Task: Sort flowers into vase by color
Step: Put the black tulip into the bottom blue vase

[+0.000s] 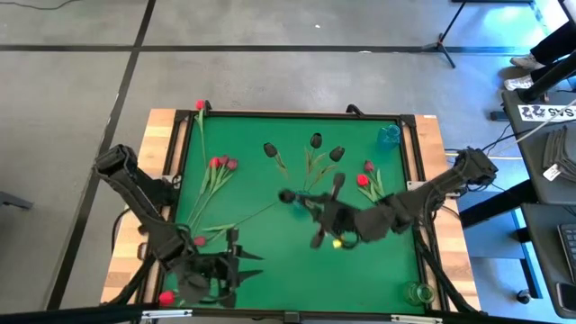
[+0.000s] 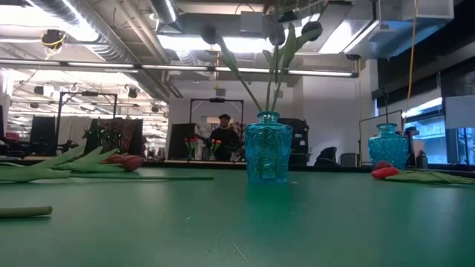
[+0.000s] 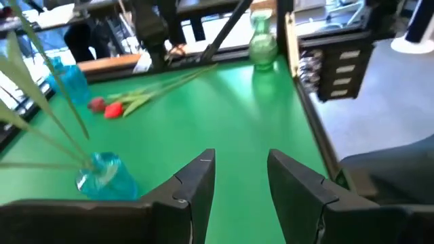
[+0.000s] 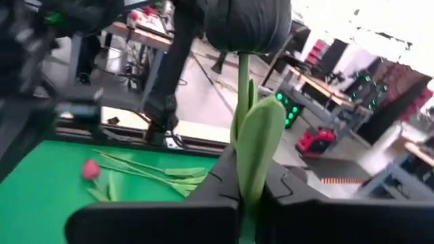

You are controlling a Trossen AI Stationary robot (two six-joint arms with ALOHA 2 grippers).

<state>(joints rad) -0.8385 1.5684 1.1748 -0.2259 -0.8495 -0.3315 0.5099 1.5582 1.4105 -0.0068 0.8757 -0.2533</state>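
Note:
The middle blue glass vase [image 2: 267, 148] [image 1: 301, 200] stands mid-table with near-black tulips [image 1: 316, 140] upright in it. Another near-black head [image 1: 286, 194] shows beside it, that of the tulip in my right gripper. My right gripper [image 4: 241, 196] [image 1: 326, 214] is just right of this vase, shut on a near-black tulip [image 4: 247, 24]. Pink-maroon tulips [image 1: 221, 164] lie on the left of the table, and red ones [image 1: 364, 178] on the right. My left gripper [image 3: 237, 177] [image 1: 229, 263] is moving, part open, at the near left edge. My right gripper pinches the near-black tulip between its two fingers by the stem and a leaf [image 4: 252, 163], well below the head. The stem [image 4: 243, 88] stands out past the fingertips with the head at its far end, lifted clear of the table. The stem's lower end is hidden by the fingers.
A second blue vase [image 1: 389, 135] [image 2: 387, 144] stands at the far right corner. A green vase [image 1: 417, 292] [image 3: 263, 41] is at the near right corner. Single red tulips lie at the far left edge [image 1: 200, 105] and by the left arm [image 1: 200, 240]. People stand beyond the table.

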